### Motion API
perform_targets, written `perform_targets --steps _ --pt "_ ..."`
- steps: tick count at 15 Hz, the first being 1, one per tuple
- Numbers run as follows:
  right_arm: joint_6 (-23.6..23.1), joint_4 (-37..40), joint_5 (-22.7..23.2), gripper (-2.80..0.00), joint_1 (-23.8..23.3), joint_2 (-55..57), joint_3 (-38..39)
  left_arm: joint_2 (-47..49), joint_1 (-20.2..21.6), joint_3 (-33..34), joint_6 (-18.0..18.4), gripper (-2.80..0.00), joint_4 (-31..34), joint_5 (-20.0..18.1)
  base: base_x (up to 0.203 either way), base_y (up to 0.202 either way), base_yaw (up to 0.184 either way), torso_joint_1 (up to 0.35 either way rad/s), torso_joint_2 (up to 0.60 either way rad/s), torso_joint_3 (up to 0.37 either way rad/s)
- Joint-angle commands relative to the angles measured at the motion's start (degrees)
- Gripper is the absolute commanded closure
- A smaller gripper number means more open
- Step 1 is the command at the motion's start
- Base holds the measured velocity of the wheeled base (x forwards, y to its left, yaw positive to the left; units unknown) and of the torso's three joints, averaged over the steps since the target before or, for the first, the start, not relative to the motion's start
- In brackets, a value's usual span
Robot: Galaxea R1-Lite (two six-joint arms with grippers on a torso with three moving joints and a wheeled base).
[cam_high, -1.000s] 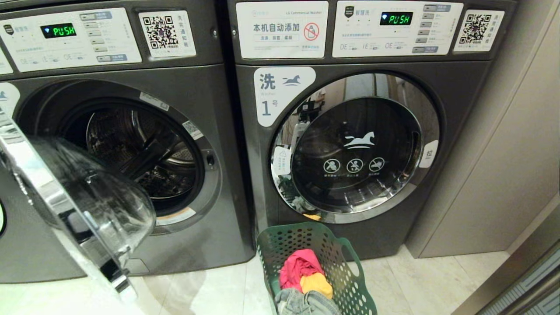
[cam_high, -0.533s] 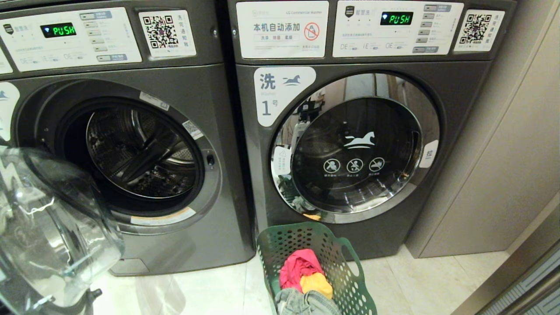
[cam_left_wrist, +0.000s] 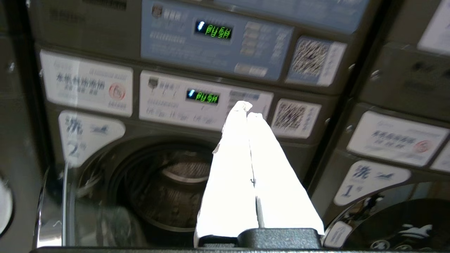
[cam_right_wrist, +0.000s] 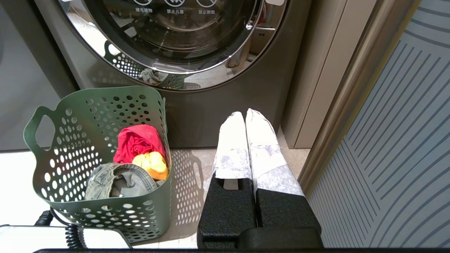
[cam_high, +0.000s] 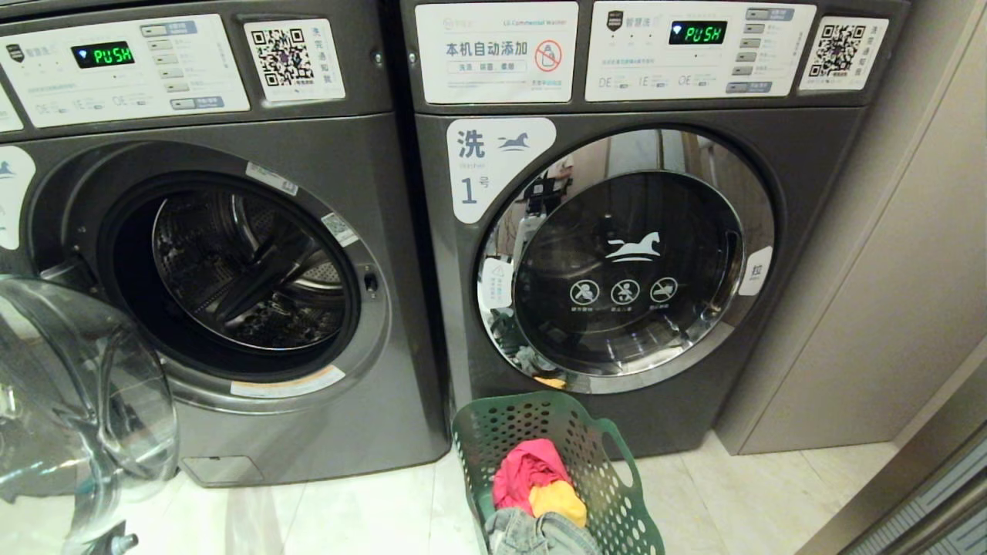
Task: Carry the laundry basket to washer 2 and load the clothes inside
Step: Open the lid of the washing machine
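Jaws on the left gripper (cam_left_wrist: 248, 114) are now clenching empty; washer 2 (cam_high: 231, 308) door (cam_high: 69, 408) is swinging wide, inviting loading.

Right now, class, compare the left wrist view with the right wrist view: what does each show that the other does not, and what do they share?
Only the left wrist view shows washer 2 with its door swung open, the empty drum, lit panels reading PUSH, and the shut left claw. Only the right wrist view shows the laundry basket on the floor holding red, yellow and denim clothes, a striped panel, and the shut right claw. Both show the closed washer 1, each in part.
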Motion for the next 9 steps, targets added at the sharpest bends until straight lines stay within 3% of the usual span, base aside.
perform_targets --steps 1,3,5,7,8,9 --pt "0.02 -0.01 0.03 0.0 0.01 0.05 -0.01 2.73 -9.64 -0.84 16.05 0.0 10.67 19.02 0.0 0.0 0.0 0.0 0.0 0.0" --pt "-0.02 -0.01 0.03 0.0 0.01 0.05 -0.01 5.26 -19.85 1.72 26.7 0.0 12.96 42.0 0.0 0.0 0.0 0.0 0.0 0.0" --pt "-0.02 -0.01 0.03 0.0 0.01 0.05 -0.01 8.35 -31.59 6.69 31.15 0.0 13.89 58.69 0.0 0.0 0.0 0.0 0.0 0.0" --pt "-0.02 -0.01 0.03 0.0 0.01 0.05 -0.01 13.47 -36.8 10.73 32.31 0.0 14.18 80.27 0.0 0.0 0.0 0.0 0.0 0.0" --pt "-0.02 -0.01 0.03 0.0 0.01 0.05 0.0 16.81 -38.55 11.71 30.68 0.0 14.49 87.18 0.0 0.0 0.0 0.0 0.0 0.0" --pt "-0.02 -0.01 0.03 0.0 0.01 0.05 -0.01 19.79 -39.96 12.32 27.62 0.0 14.81 91.51 0.0 0.0 0.0 0.0 0.0 0.0"
